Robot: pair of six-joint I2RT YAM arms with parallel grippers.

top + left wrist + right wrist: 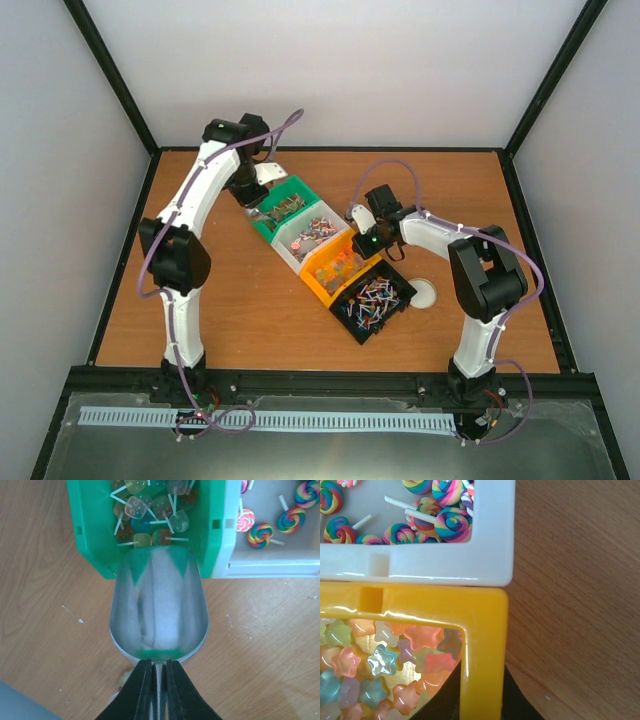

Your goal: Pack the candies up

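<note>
Four bins of candies stand in a diagonal row: green (285, 205), white (312, 235), orange-yellow (340, 268) and black (375, 300). My left gripper (159, 667) is shut on the handle of an empty metal scoop (159, 605), whose tip is at the green bin's wall (95, 555), just short of translucent lollipops (150, 515). My right gripper (481, 700) is shut on the orange-yellow bin's wall (480, 630), one finger inside by the star candies (380, 665), one outside. Swirl lollipops (452, 522) lie in the white bin (445, 570).
A white round object (422, 292) lies on the table right of the black bin, which holds multicoloured stick candies. A black frame rail edges the wooden table. Bare wood lies left of and in front of the bins.
</note>
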